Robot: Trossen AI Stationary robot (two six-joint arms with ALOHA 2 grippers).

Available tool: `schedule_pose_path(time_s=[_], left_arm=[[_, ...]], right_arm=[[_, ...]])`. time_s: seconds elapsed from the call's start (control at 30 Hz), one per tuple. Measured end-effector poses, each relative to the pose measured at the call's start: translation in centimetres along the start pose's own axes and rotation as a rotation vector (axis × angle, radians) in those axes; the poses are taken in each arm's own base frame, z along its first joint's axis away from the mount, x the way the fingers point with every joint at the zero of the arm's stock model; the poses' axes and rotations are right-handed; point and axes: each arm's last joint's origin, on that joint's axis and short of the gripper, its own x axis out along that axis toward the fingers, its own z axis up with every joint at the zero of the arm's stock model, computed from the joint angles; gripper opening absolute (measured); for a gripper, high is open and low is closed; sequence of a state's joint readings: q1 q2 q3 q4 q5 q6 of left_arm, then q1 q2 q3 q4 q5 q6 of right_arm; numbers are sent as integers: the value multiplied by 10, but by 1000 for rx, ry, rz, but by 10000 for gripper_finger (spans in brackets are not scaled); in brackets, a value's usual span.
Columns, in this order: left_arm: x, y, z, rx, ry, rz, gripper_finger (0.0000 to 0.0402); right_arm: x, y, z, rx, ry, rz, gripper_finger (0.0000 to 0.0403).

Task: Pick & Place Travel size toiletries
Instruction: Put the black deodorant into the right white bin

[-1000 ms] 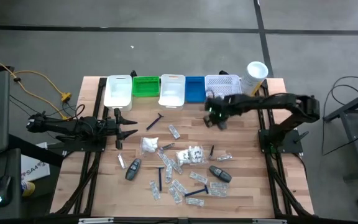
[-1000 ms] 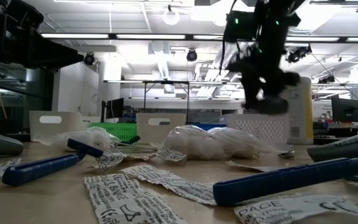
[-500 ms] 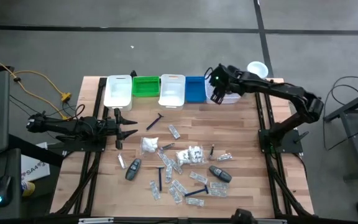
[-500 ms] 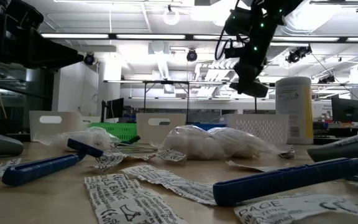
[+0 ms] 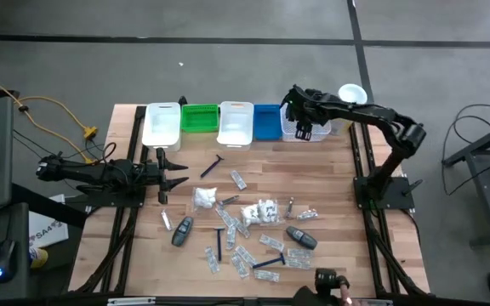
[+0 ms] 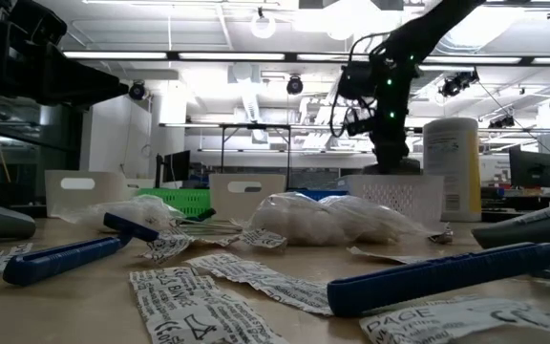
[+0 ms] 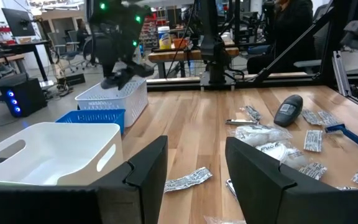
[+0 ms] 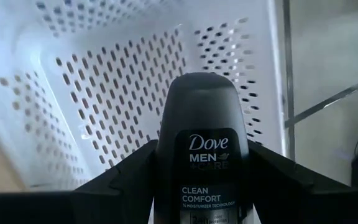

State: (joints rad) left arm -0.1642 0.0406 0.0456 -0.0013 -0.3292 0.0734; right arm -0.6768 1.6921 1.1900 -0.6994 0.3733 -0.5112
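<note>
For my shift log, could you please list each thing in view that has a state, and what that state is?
Right tool: opening to release the Dove deodorant, above the perforated white basket.
Left tool: open, empty, at the table's left side.
Perforated white basket: nothing visible inside.
White bin: empty as far as visible.
Grey deodorant: lying flat on the table.

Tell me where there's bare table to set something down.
Bare wood lies between the white bin row and the razor, and along the table's right edge. The sachets crowd the centre and front.
</note>
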Motion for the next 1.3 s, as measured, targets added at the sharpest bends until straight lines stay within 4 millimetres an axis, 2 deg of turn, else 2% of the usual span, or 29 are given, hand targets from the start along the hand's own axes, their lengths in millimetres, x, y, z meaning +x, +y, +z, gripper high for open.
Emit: schedule_pose_path(time_s=[0.33, 0.57, 0.67, 0.8, 0.97, 1.13, 1.3], left_arm=[[0, 0, 0, 0, 0, 0, 162], [0, 0, 0, 0, 0, 0, 162], [0, 0, 0, 0, 0, 0, 162], [0, 0, 0, 0, 0, 0, 162], [0, 0, 0, 0, 0, 1, 162], [0, 0, 0, 0, 1, 0, 162], [0, 0, 0, 0, 0, 1, 162]], right_arm=[[16, 6, 1, -39, 50, 25, 227], [15, 7, -1, -38, 78, 19, 228], [10, 9, -1, 15, 110, -43, 229], [-9, 14, -1, 111, 189, -86, 229], [-41, 27, 3, 249, 210, 54, 229], [-70, 56, 3, 328, 214, 187, 229], [-93, 93, 2, 334, 259, 202, 230]])
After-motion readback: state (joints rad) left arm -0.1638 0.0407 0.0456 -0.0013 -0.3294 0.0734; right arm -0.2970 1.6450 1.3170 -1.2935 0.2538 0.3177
